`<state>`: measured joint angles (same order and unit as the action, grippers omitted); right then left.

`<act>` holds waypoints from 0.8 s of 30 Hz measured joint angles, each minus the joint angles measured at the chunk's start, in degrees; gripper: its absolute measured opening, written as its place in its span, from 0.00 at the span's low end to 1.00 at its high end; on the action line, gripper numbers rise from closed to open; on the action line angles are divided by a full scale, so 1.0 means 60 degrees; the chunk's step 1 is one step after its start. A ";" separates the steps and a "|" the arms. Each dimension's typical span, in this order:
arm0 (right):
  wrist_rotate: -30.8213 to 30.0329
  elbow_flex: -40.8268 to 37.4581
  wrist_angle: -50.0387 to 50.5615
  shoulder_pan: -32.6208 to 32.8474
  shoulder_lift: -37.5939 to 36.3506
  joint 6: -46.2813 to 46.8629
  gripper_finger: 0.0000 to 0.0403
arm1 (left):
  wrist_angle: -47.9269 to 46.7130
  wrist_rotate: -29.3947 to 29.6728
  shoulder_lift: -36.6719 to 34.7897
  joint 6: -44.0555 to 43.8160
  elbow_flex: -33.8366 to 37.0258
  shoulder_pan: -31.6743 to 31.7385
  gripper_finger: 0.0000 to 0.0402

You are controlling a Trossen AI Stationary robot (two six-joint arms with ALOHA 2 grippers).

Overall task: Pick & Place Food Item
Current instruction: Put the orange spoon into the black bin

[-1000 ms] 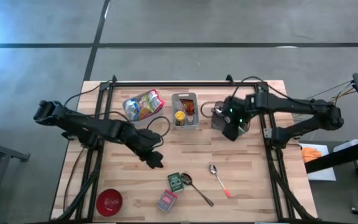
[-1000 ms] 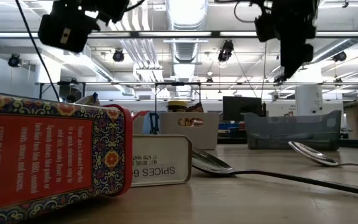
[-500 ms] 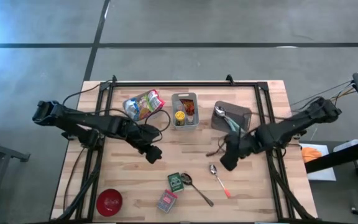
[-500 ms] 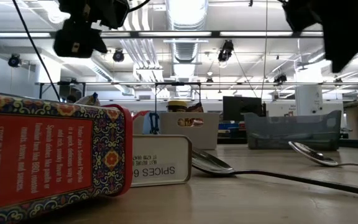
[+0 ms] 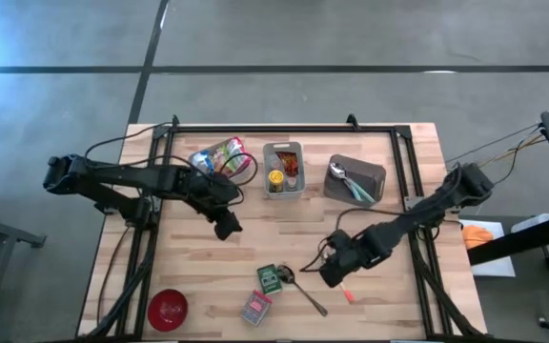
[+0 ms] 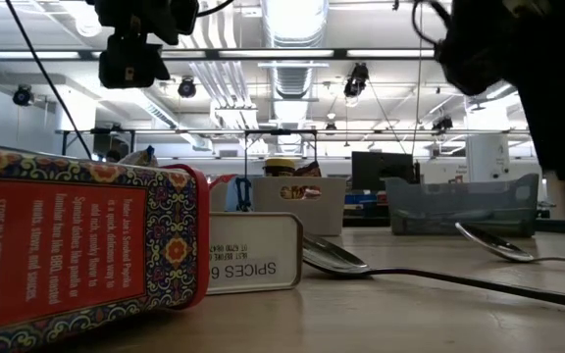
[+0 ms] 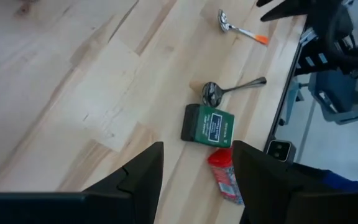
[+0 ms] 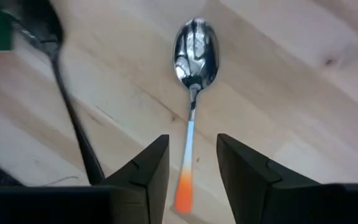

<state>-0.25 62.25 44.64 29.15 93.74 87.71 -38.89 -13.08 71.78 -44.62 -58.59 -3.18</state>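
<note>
A spoon with an orange-tipped handle lies flat on the table. My right gripper hovers over it, open and pointing down, one finger on either side of the handle; whether they touch it cannot be told. In the high view the orange tip shows beside that gripper. My left gripper hangs open and empty over the table's middle left. A green tin, a red tin and a dark spoon lie near the front edge. A snack bag lies at the back.
A white bin with a jar and packets stands at the back centre. Right of it is a grey tray holding spoons. A red bowl sits at the front left corner. Cables trail across the table around both arms.
My right gripper has swung from above the grey tray toward the table's near edge and down, rolling its wrist, and now stands over the orange-handled spoon. My left gripper has drifted toward the far edge and turned a little.
</note>
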 joint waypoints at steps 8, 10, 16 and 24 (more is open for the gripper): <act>0.0664 0.1001 -0.0013 0.0000 0.1528 -0.0099 0.32 | -0.0312 -0.0055 -0.0075 0.0345 0.0000 0.0000 0.48; 0.0525 0.1222 0.0024 -0.0002 0.1839 -0.0088 0.32 | -0.0357 -0.0125 -0.0075 0.0517 0.0000 0.0000 0.48; 0.0022 0.1704 0.1004 -0.0011 0.2424 0.0018 0.32 | -0.0440 -0.0445 -0.0075 0.0702 0.0000 0.0000 0.48; 0.0009 0.1458 0.0960 -0.0010 0.2516 -0.0188 0.32 | -0.0675 -0.0579 -0.0075 0.0980 0.0000 0.0000 0.48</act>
<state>-0.19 71.00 50.40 29.08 108.84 86.59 -42.94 -16.56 71.33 -38.74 -58.59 -3.18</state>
